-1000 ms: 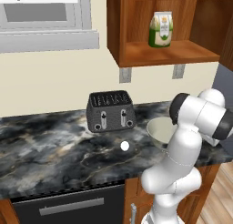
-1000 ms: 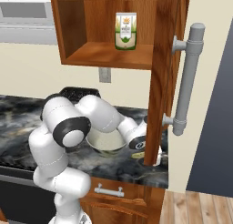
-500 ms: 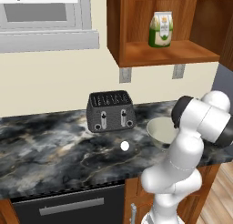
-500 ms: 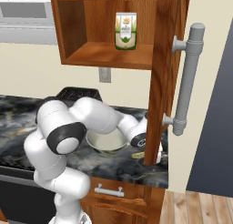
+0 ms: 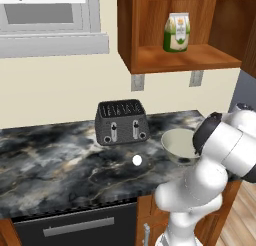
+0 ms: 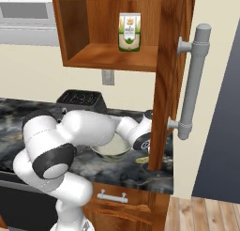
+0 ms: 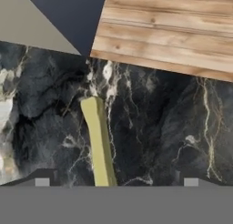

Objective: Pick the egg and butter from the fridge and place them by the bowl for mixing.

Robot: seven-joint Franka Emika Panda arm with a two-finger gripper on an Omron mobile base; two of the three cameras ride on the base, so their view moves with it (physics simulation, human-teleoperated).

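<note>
Dark marble worktop [image 5: 55, 165]: the egg [image 5: 137, 160] lies near its front edge, the bowl [image 5: 179, 146] to its right, a black toaster [image 5: 121, 122] behind, a carton [image 5: 176, 32] on the far shelf. Right of the bowl, the butter [image 7: 99, 143] lies flat below the tips of the tool [image 7: 116, 182], whose fingers stand wide apart, gripping nothing. Its long axis runs away from the tool, toward the worktop's edge.
</note>
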